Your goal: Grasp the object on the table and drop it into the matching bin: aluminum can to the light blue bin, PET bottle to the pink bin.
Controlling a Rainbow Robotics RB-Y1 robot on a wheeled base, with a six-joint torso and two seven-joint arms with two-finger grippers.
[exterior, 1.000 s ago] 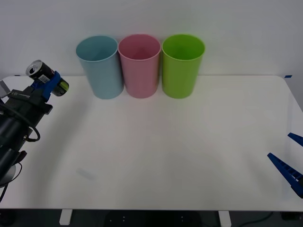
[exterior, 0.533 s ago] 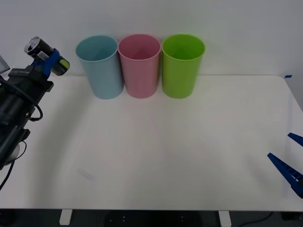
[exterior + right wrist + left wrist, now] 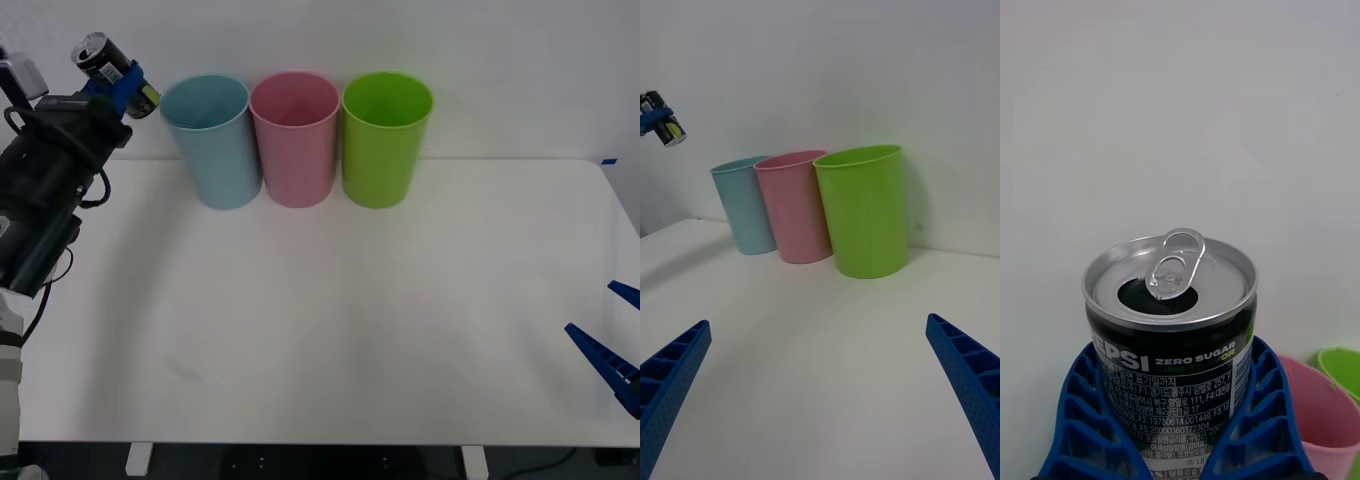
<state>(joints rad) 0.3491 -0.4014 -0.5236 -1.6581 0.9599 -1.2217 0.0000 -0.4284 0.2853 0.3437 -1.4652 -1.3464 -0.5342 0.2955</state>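
- Front view: the can (image 3: 112,67) is clamped between the blue fingers of the left gripper (image 3: 118,84), raised off the table (image 3: 330,310) and tilted, its silver top pointing up and away from the bins.
- The yellow-green base of the can juts out of the gripper on the side nearest the blue bin (image 3: 211,140), just beside that bin's rim and somewhat above it.
- In the left wrist view, the can (image 3: 1171,330) is seen wedged between the two ribbed fingers (image 3: 1082,420), its tab lifted and its mouth open; the pink bin (image 3: 1319,420) and a sliver of the green bin (image 3: 1343,369) are seen beyond it.
- The pink bin (image 3: 294,137) and the green bin (image 3: 386,137) are lined up past the blue bin, farther from the left gripper, rims nearly touching.
- The right gripper (image 3: 612,345) is parked above the table's near right edge, well apart from the bins, its fingers (image 3: 670,375) spread wide.
- In the right wrist view, the can (image 3: 664,124) is seen held up above and to the side of the blue bin (image 3: 746,204).
- The table is white and bare in front of the bins; a plain white wall (image 3: 500,60) stands behind them.
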